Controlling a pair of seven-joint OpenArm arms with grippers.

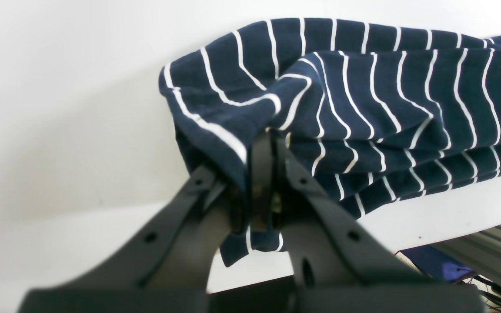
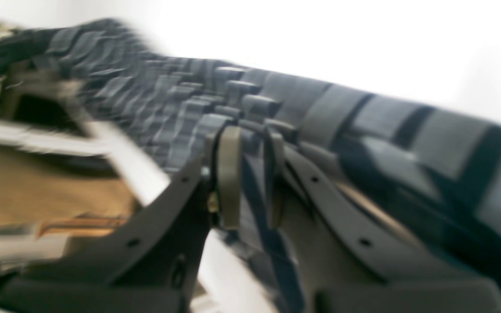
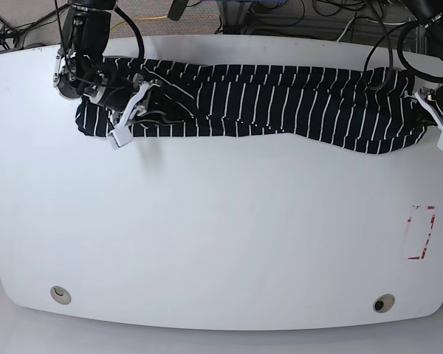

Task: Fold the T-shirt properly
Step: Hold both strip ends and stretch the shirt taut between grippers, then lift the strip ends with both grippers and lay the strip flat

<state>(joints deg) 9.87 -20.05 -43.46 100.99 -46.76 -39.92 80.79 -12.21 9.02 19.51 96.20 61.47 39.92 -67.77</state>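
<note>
Where the table (image 3: 221,243) runs toward its far edge, the shirt (image 3: 280,103) lies stretched out in a long, narrow band, bunched and rumpled, spanning almost the whole width of the tabletop in the base view. Its white stripes run across the band, and its near edge curves in a shallow wave. The rest of the table, nearer than the shirt, is bare white, apart from a small red-and-white mark (image 3: 419,232) near the table's edge, on the same side as the left gripper, and two round holes close to the near edge.

The left gripper (image 1: 262,143) is at one end of the shirt, close to the table's side edge. In the left wrist view its jaws are clamped tight on a fold of the striped cloth: the fabric is pinched up between the fingertips, with a small flap hanging below them, and the layers of the shirt stack behind it on the white surface.

The right gripper (image 2: 250,134) is at the other end of the shirt, near the opposite far corner of the table. The right wrist view is heavily blurred, but dark striped cloth passes between its two pads, which stand a little apart with the fabric gripped between them. In the base view this gripper lies low across the bunched end of the shirt, its dark fingers (image 3: 125,118) pointing along the shirt toward the left gripper's side.
</note>
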